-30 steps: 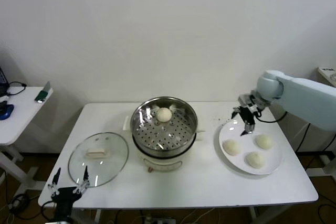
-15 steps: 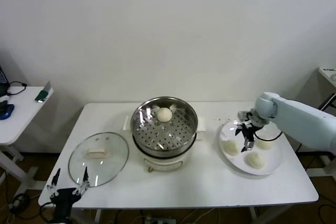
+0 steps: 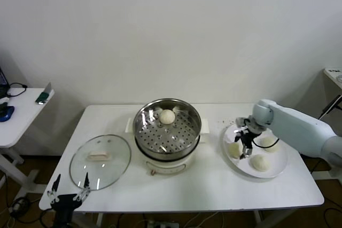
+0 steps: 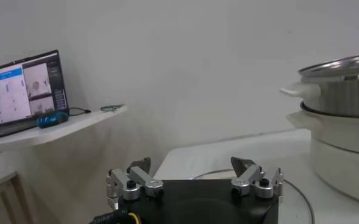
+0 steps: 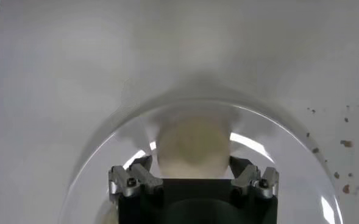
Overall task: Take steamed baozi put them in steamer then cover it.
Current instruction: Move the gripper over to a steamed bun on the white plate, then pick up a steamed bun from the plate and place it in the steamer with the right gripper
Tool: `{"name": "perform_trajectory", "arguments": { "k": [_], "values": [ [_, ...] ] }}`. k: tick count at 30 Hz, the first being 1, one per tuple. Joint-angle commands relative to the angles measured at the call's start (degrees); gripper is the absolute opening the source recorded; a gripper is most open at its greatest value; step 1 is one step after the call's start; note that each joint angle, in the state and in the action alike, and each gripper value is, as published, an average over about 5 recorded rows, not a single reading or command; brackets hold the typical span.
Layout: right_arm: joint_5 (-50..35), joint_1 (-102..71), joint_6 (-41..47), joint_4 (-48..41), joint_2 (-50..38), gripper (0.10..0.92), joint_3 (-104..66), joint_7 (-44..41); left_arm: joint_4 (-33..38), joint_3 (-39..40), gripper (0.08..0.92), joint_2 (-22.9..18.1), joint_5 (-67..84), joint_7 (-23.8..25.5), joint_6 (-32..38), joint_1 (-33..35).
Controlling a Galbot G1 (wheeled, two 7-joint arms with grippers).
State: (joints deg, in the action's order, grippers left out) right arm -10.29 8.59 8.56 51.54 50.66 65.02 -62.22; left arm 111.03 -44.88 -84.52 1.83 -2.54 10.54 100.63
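The steamer (image 3: 160, 132) stands at the table's middle on its white cooker base (image 4: 344, 158), and one steamed baozi (image 3: 167, 116) lies at its back. Three more sit on a white plate (image 3: 278, 170) to the right. My right gripper (image 3: 242, 150) is down over the leftmost of these baozi (image 3: 233, 150), and its fingers stand open around the bun's two sides. In the right wrist view that baozi (image 5: 193, 143) fills the gap of the right gripper (image 5: 191, 165) and rests on the plate (image 5: 100, 158). The cover (image 3: 100, 157) lies flat at the left. My left gripper (image 3: 68, 190) is open above the table's front left edge.
The other two baozi (image 3: 269, 143) (image 3: 260, 162) lie to the right of the leftmost one, one of them nearer the front. A small side table (image 3: 16, 116) with a laptop (image 4: 24, 91) stands at the far left. Crumbs (image 5: 344, 143) dot the table near the plate.
My right gripper came down and leftward from the plate's back edge onto the leftmost baozi and began to narrow on it. The left arm stayed put.
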Motion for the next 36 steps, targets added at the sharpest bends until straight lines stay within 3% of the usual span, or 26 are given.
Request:
{"name": "perform_trajectory", "arguments": {
  "k": [1, 14, 23, 36],
  "values": [
    [0.02, -0.65, 0.02, -0.90, 0.74, 0.755, -0.72, -0.19, 0.12, 0.01, 0.823, 0.04, -0.18, -0.03, 0.00, 0.23],
    [-2.94, 3.69, -1.54, -0.17, -0.72, 0.704, 0.13, -0.36, -0.03, 0.27, 0.823, 0.19, 0.17, 0.00, 0.21, 0.86],
    [-17.74, 24.83, -0.43, 2.45, -0.36, 0.712, 14.05, -1.28, 0.15, 2.46, 0.823, 0.01, -0.15, -0.11, -0.29, 0.61],
    [-38.11, 40.85, 4.33, 4.19, 16.00, 0.712, 23.55, -0.34, 1.79, 5.07, 0.823, 0.30, -1.71, -0.33, -0.82, 0.50]
  ]
}}
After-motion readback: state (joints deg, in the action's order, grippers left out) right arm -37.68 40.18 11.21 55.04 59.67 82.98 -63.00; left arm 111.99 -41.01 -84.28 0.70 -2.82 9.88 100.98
